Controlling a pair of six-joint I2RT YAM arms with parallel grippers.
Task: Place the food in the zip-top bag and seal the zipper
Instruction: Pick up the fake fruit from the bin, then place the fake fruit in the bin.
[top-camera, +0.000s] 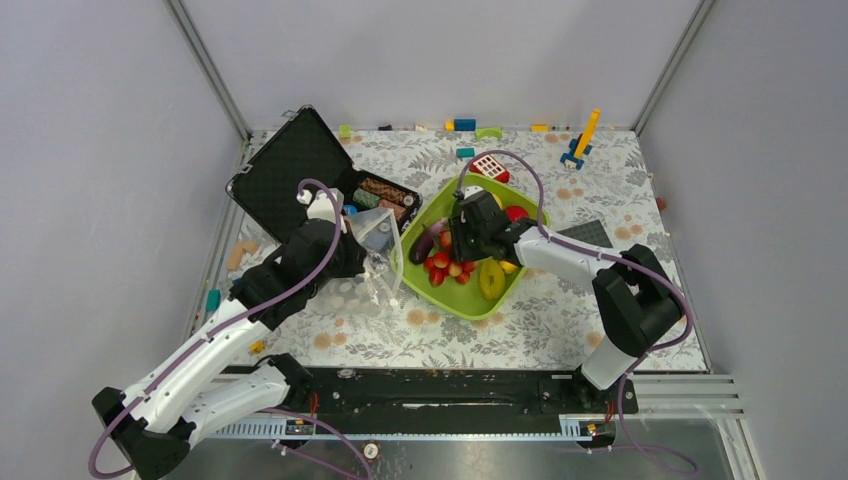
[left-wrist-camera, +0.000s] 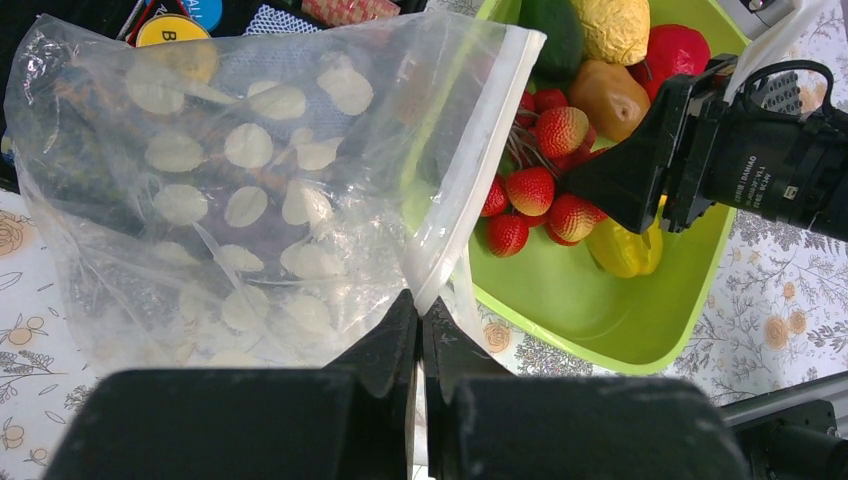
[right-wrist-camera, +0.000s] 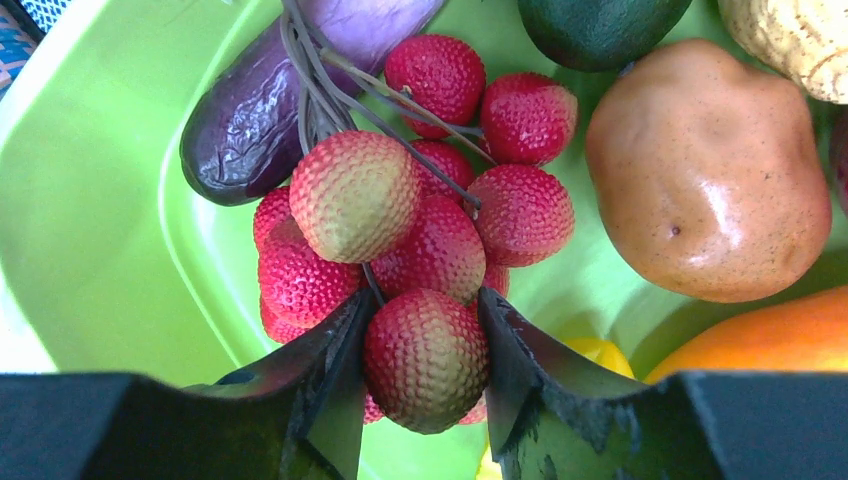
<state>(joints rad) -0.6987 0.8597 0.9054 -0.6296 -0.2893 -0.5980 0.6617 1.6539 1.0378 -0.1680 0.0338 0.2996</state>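
While left gripper (left-wrist-camera: 420, 318) pinches zip-top bag (left-wrist-camera: 250, 190) edge | right gripper (right-wrist-camera: 424, 325) clamps one lychee (right-wrist-camera: 425, 362)

The black motor housing (left-wrist-camera: 770, 170) on the right arm's wrist carries small white print. The word "DAMIAO" is legible; the remaining characters are too small to read. A yellow round chip (left-wrist-camera: 172, 30) shows a dark letter "B".
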